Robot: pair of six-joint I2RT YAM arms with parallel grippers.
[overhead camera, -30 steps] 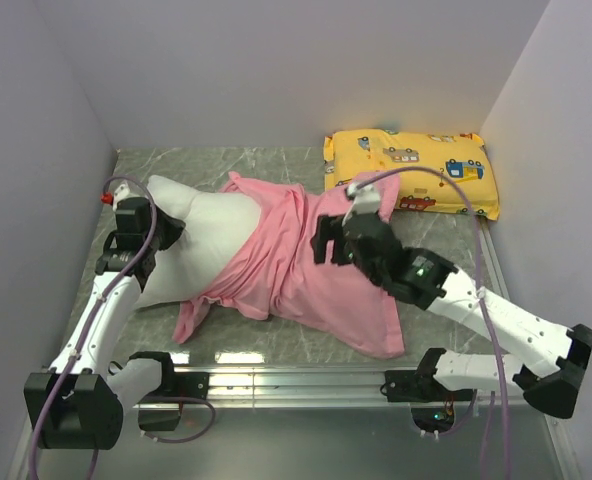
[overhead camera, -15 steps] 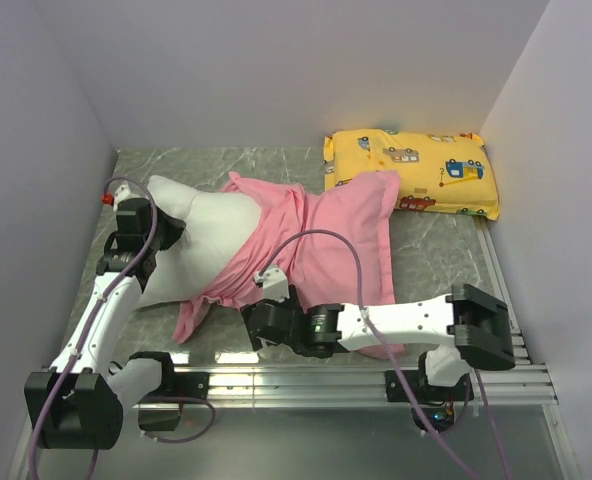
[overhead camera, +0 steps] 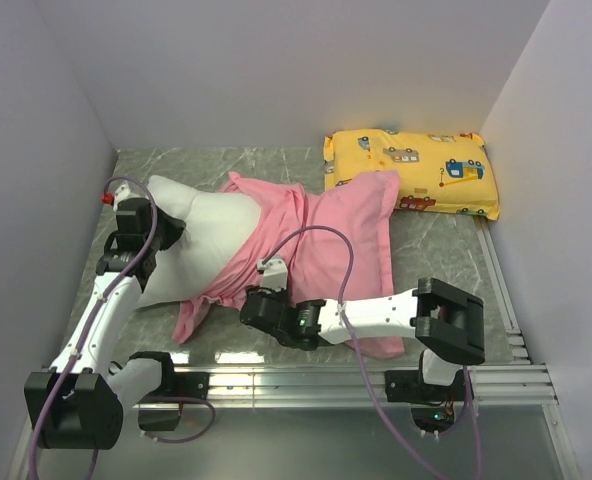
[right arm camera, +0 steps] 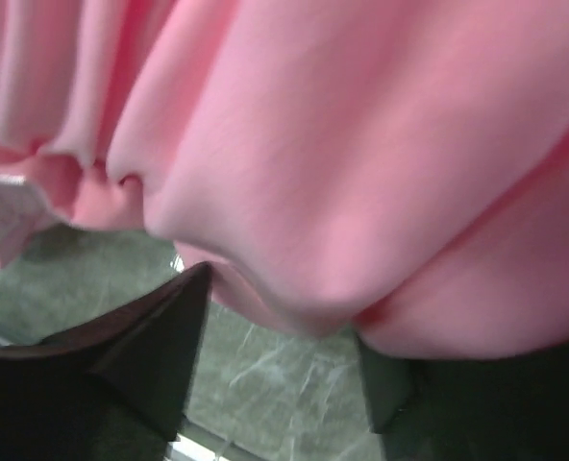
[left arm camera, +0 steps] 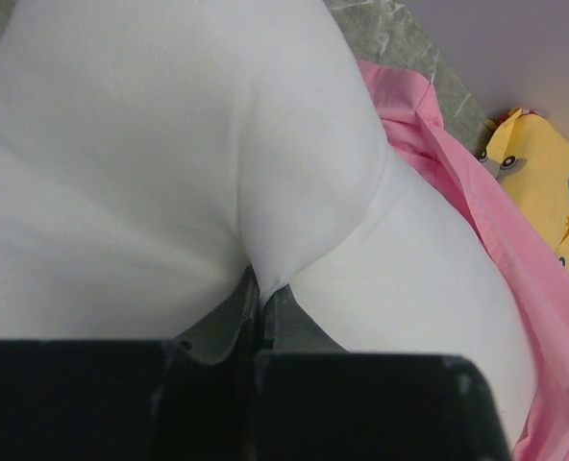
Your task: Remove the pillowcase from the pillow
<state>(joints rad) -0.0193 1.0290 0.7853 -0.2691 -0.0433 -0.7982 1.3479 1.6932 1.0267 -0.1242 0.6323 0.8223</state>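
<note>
About half done, by your view: pillow [overhead camera: 201, 235] is bare at its left end, and pillowcase [overhead camera: 336, 240] is bunched over the rest on the counter [overhead camera: 446, 250]. Left hand [left arm camera: 260, 288] pinches the bare pillow. Right hand [right arm camera: 280, 336] is spread around the pillowcase's near fold. Left to do: pull the case clear.

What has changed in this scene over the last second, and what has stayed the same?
The right gripper swung from above the far side of the pillowcase, near the yellow pillow, down to its near edge, jaws open around a fold. It grips nothing yet. The left gripper stays shut on the pillow; pillow and pillowcase lie as before.
</note>
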